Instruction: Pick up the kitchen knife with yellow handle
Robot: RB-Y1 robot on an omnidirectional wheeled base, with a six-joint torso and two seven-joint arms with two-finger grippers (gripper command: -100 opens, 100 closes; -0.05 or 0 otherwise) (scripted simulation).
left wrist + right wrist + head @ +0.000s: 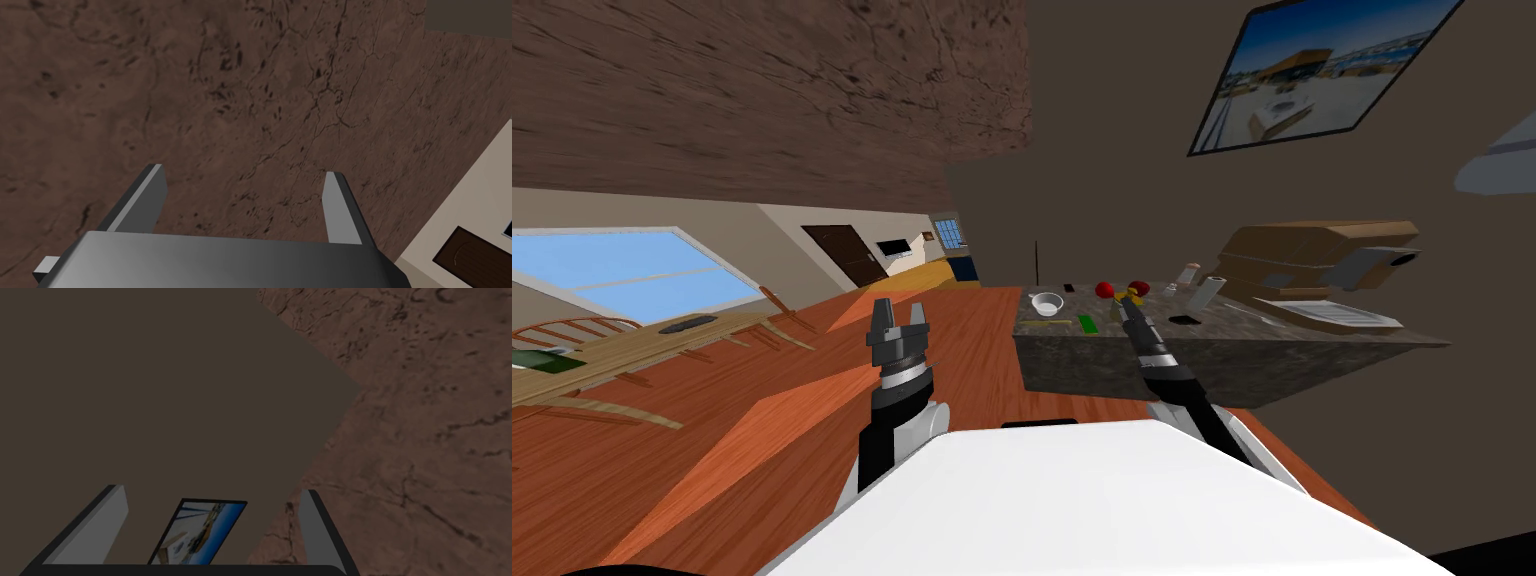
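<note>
Two pincers are under inspection. The right pincer point(1122, 304) is pointing up in front of the dark mottled stone-look counter block point(1087, 365), and its blade-like fingers point(95, 528) are standing wide apart.

The kitchen knife with yellow handle point(1133, 297) is lying on the counter top near its front edge, well left of this pincer's tips. The two are not touching. The knife is reading as a thin yellowish strip, and the blade is too small to make out.

Also on the counter:
- One red round item point(1104, 289) is sitting just left of the tips, and a second red round item point(1139, 287) is sitting just beyond a small yellow item.
- A green flat rectangular piece point(1087, 323) is lying beside the pincer's body on its left, with a white round bowl point(1047, 303) further left.
- On the right, a small black flat item point(1182, 319), a grey upright cylinder point(1207, 292) and a small pale bottle point(1192, 270) are standing near.
- A tan boxy appliance point(1312, 255) is sitting well apart.

The left pincer point(900, 312) is pointing up over the orange-brown wooden floor point(762, 430), off the counter's left end and well apart from the knife. Its fingers point(150, 200) are also standing wide.
</note>
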